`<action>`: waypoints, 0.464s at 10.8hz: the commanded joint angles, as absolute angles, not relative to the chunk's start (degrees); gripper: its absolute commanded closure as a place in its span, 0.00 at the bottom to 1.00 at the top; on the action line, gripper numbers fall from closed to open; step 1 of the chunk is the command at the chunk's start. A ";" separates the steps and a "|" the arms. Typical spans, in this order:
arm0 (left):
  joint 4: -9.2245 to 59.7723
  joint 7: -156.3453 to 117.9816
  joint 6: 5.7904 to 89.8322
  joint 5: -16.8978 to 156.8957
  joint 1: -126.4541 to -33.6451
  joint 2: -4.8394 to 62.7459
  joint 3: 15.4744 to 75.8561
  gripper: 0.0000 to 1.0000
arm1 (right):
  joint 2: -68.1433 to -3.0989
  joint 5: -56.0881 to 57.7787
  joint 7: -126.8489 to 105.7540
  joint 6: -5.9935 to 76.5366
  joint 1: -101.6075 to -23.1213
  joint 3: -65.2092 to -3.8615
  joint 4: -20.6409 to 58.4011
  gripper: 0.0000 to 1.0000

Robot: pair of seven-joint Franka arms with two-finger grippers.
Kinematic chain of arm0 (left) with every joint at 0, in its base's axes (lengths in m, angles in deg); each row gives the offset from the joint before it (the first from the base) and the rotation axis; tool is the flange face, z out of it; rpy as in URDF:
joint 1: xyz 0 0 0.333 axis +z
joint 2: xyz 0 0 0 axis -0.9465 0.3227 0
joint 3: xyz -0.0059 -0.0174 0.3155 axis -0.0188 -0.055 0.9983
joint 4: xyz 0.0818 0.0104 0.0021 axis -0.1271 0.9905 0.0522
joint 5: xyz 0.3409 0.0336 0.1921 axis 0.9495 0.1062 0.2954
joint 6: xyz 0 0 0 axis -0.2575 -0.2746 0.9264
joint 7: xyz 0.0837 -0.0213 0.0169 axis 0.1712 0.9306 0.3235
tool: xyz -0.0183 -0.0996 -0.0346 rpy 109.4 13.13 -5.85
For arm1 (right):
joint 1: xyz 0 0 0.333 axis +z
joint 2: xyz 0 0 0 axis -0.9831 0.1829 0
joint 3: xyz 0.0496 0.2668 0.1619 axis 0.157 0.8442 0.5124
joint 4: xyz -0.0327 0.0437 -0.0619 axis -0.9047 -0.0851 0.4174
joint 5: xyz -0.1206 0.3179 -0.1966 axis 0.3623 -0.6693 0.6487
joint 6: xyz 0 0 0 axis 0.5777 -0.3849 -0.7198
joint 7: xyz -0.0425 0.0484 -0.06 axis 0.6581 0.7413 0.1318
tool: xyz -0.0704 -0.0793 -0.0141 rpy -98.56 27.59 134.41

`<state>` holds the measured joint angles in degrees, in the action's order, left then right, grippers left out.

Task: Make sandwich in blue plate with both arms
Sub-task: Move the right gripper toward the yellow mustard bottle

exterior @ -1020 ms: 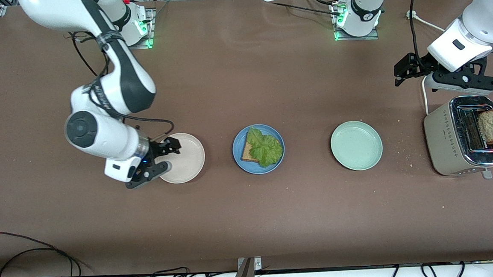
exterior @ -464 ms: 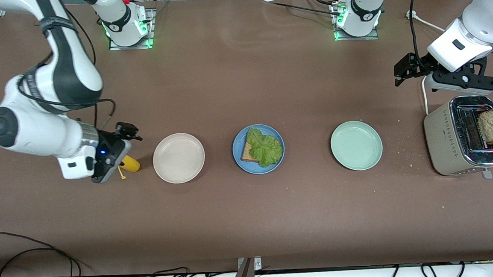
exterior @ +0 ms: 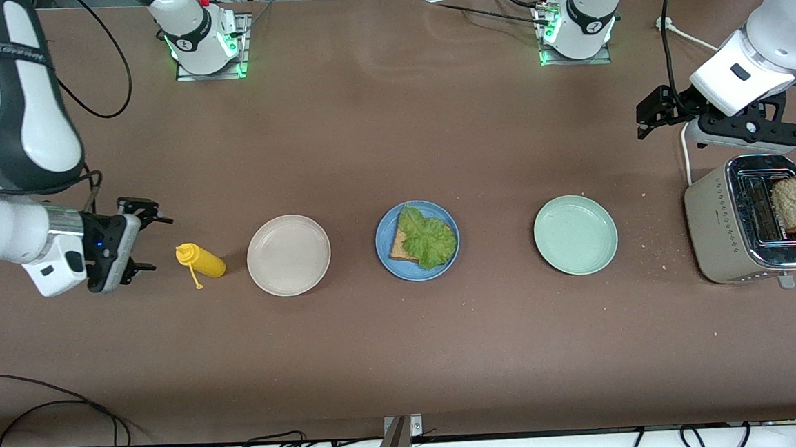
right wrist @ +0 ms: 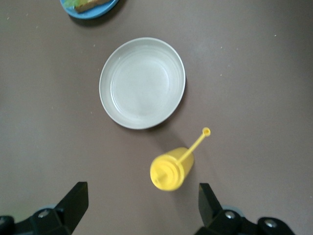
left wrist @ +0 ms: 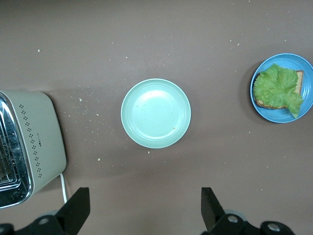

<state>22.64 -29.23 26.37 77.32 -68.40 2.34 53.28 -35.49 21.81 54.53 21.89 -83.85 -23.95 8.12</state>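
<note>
The blue plate [exterior: 381, 242] lies mid-table and holds one brown bread slice [exterior: 397, 251] under a ruffled lettuce leaf [exterior: 428, 237]. The left wrist view shows that plate [left wrist: 307, 93] too, and its edge [right wrist: 100, 11] appears in the right wrist view. A second bread slice [exterior: 793, 203] sticks up out of the toaster [exterior: 723, 231]. My left gripper [exterior: 649, 118] hangs open and empty over the table beside the toaster [left wrist: 39, 142]. My right gripper [exterior: 147, 239] is open and empty over the table beside a yellow squeeze bottle [exterior: 201, 260].
A beige plate [exterior: 289, 255] sits between the bottle and the blue plate. A pale green plate [exterior: 575, 235] sits between the blue plate and the toaster. Crumbs lie around the toaster. Cables run along the table edge nearest the camera.
My right arm swung away from the beige plate toward its own end of the table, uncovering the yellow bottle. The left arm has not moved.
</note>
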 commanded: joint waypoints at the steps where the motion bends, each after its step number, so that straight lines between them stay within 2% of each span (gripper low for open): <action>1: 22.15 -29.76 25.48 76.62 -68.27 1.93 53.27 0.00 | -32.30 17.58 69.09 21.52 -89.38 -23.11 8.89 0.00; 5: 22.15 -29.76 25.48 76.62 -68.27 1.93 53.27 0.00 | -23.68 8.36 88.01 21.34 -94.40 -23.20 8.45 0.00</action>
